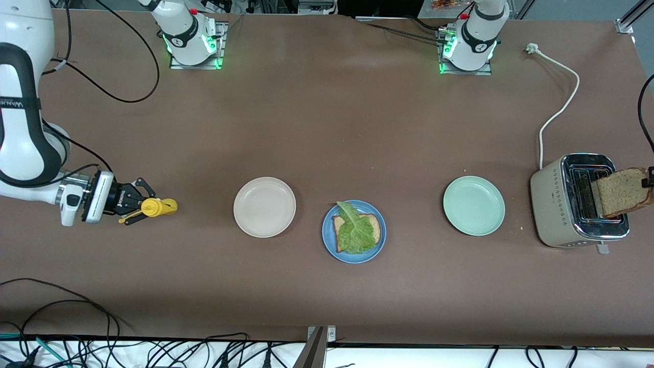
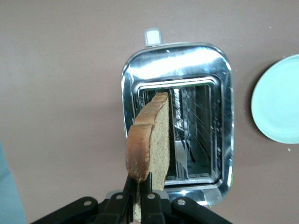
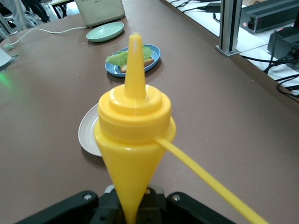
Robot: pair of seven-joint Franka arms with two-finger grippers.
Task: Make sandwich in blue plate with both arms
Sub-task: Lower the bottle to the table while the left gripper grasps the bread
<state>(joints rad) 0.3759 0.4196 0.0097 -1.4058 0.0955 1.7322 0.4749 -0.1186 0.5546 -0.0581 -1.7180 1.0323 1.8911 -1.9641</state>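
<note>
left gripper (image 2: 140,198): clamped on second bread slice (image 1: 621,190), frame right, above toaster (image 1: 562,204), topping blue plate (image 1: 329,245) | right gripper (image 1: 138,204): frame left, closed on yellow sauce bottle (image 1: 158,207), nozzle toward plate for squeezing

My right pincer (image 1: 145,206) grips a yellow squeeze bottle (image 1: 159,207) over the counter (image 1: 327,128). My left pincer (image 1: 650,183) holds a bread slice (image 1: 621,191) over the toaster (image 1: 559,204). Lettuce (image 1: 354,232) tops bread on the blue plate (image 1: 329,243).

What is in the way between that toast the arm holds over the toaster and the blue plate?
The left gripper holds the bread slice above the toaster. Between it and the blue plate lies only the mint-green plate, flat on the table; carried in the air, the slice should pass over it.
</note>
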